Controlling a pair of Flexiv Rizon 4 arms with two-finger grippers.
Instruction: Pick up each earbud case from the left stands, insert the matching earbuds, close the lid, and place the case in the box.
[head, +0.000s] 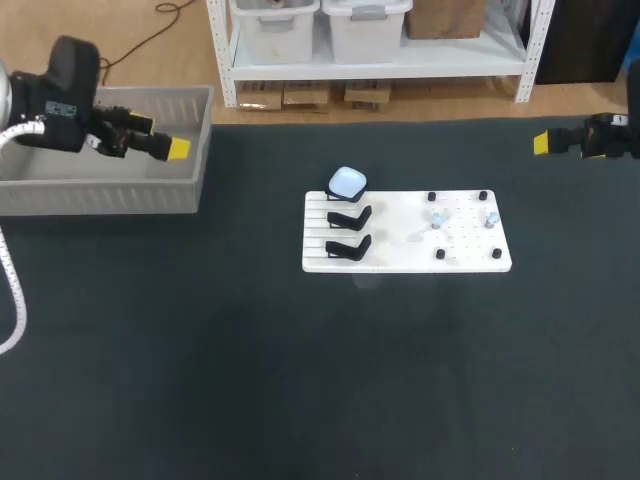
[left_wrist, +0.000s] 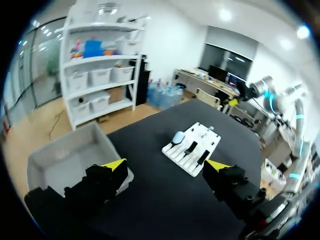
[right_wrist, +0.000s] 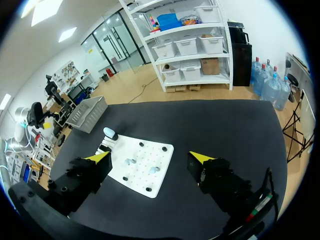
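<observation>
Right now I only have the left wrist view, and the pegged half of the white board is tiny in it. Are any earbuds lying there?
Observer: Yes, two earbuds lie among the pegs on the white board, on the half away from the stands.
Operator: And the right pincer, is it carrying anything?
Observer: No. The right pincer is open, with nothing between its yellow tips.
</observation>
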